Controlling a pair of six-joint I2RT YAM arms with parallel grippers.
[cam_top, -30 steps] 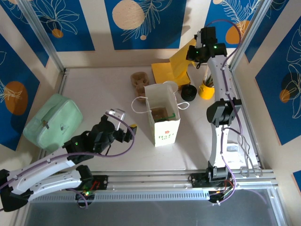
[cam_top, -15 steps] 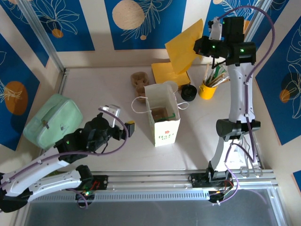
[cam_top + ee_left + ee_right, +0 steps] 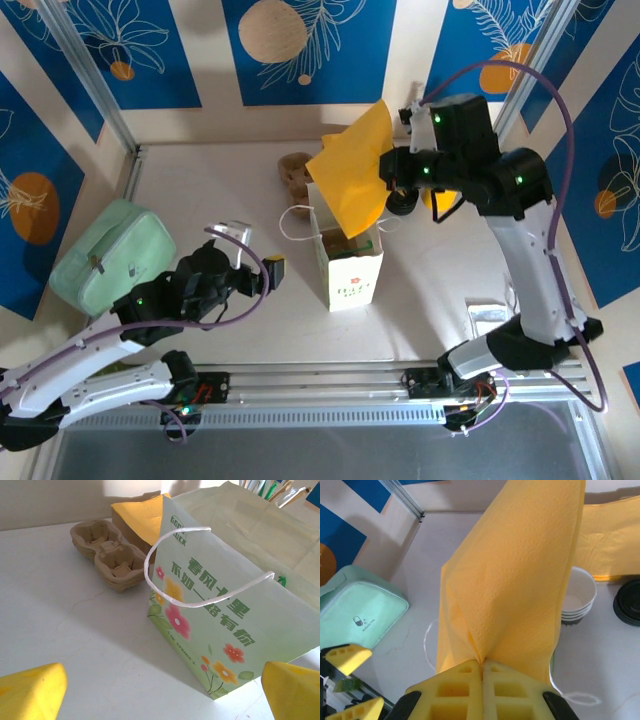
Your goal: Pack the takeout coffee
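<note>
Far left, one mint-green pouch [image 3: 100,258] sits near the left wall of the tabletop [image 3: 200,190], just under the frame post. Next over, the left hand [image 3: 161,690] hovers with its two yellow fingers [image 3: 31,690] spread wide. There's nothing between them, and they point at the bag's flowered side.

Between pouch and bag lies a broad bare stretch of tabletop running up to the back wall, the best open room out here.

Centre stage is one white paper bag [image 3: 350,272], upright with its mouth open and two string handles drooping, one on each side. A strip of bare tabletop separates it from the front rail. Behind its left corner sit one brown cup carrier [image 3: 107,555] and, beside that, one stack of yellow napkins [image 3: 137,517].

Over the far side of the bag's mouth hangs one yellow napkin [image 3: 515,580], pinched at one end by the right hand [image 3: 482,672], its fingers pressed flat together on the paper.

Now the takeout coffee [image 3: 577,597]: one stack of paper cups standing on the tabletop just behind the bag's far edge (white rim up, no lid on it, outside the bag). Just right of it lies one stack of black lids [image 3: 627,602]; whether they touch I cannot tell.

Furthest right is one yellow cup [image 3: 438,200], mostly hidden behind the right arm. That back-right corner is crowded, with little room to move.
</note>
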